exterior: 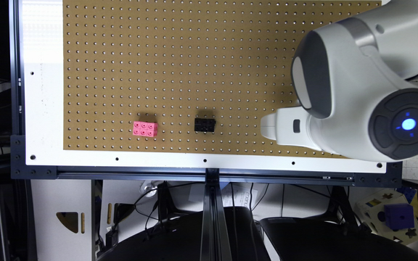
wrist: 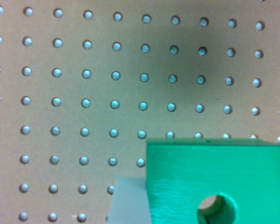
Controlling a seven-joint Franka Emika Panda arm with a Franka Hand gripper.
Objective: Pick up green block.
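Note:
In the wrist view the green block [wrist: 214,179] looms close, a bright green cube whose face has a round dark hole. A pale finger [wrist: 128,200] lies flush against one side of it, and the brown pegboard [wrist: 84,93] lies well behind it. My gripper [exterior: 269,127] appears in the exterior view as a white part jutting from under the arm, over the pegboard's near edge on the exterior view's right. The arm hides the block there.
A pink studded brick [exterior: 145,128] and a black studded brick [exterior: 204,124] sit on the pegboard [exterior: 180,54] toward the exterior view's left of the gripper. A white table border [exterior: 42,108] frames the board. The arm's big white joint [exterior: 368,94] covers the right side.

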